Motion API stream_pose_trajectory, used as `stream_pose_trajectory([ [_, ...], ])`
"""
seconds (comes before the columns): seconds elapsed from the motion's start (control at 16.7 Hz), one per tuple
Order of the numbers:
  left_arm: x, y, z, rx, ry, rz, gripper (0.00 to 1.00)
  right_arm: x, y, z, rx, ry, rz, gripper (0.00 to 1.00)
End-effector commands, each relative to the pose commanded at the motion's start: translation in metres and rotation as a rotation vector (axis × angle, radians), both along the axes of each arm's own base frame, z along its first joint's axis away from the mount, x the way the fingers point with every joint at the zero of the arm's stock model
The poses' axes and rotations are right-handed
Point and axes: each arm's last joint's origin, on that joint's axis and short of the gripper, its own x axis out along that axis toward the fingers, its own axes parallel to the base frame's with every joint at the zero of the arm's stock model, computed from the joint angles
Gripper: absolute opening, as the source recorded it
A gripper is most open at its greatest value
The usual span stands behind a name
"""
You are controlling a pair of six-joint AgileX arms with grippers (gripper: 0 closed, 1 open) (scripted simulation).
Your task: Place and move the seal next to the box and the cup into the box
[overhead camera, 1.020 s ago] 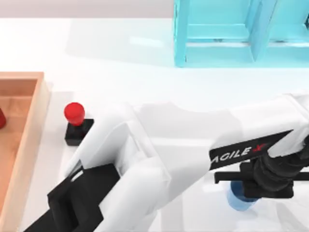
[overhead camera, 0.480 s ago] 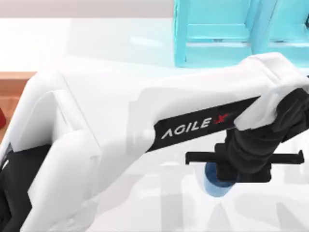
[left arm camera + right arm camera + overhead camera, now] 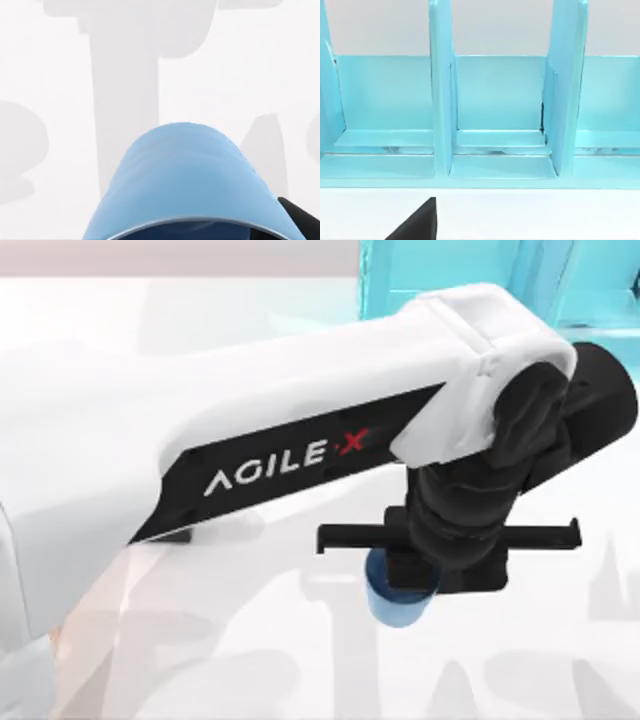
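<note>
The left arm's gripper (image 3: 425, 575) hangs over the middle-right of the white table (image 3: 560, 660), clamped on the wall of the blue cup (image 3: 398, 602), which sits upright with one jaw inside it and one outside and appears lifted clear, presumably for carrying toward the box. The arm stretches in from the left. Behind stands a cyan shelf unit (image 3: 495, 100), which the right wrist camera faces.
</note>
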Motion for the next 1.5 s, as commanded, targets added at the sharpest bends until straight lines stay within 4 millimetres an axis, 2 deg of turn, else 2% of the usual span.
stream_pose_trajectory([
  [0.24, 0.002, 0.002, 0.000, 0.001, 0.000, -0.006, 0.00, 0.000, 0.000, 0.000, 0.000, 0.000, 0.000, 1.00],
  [0.42, 0.026, 0.033, 0.003, 0.012, 0.009, -0.006, 0.00, 0.000, 0.000, 0.000, 0.000, 0.000, 0.000, 1.00],
  [0.6, 0.063, 0.097, 0.008, 0.028, 0.029, -0.005, 0.00, 0.000, 0.000, 0.000, 0.000, 0.000, 0.000, 1.00],
  [0.72, 0.085, 0.158, 0.010, 0.034, 0.045, -0.004, 0.00, 0.000, 0.000, 0.000, 0.000, 0.000, 0.000, 1.00],
  [0.84, 0.094, 0.226, 0.012, 0.033, 0.057, -0.003, 0.00, 0.000, 0.000, 0.000, 0.000, 0.000, 0.000, 1.00],
  [1.02, 0.080, 0.321, 0.010, 0.025, 0.068, -0.002, 0.00, 0.000, 0.000, 0.000, 0.000, 0.000, 0.000, 1.00],
  [1.14, 0.057, 0.365, 0.005, 0.019, 0.069, -0.003, 0.00, 0.000, 0.000, 0.000, 0.000, 0.000, 0.000, 1.00],
  [1.32, 0.023, 0.402, -0.003, 0.016, 0.069, -0.005, 0.00, 0.000, 0.000, 0.000, 0.000, 0.000, 0.000, 1.00],
  [1.5, 0.006, 0.413, -0.008, 0.016, 0.068, -0.006, 0.00, 0.000, 0.000, 0.000, 0.000, 0.000, 0.000, 1.00],
])
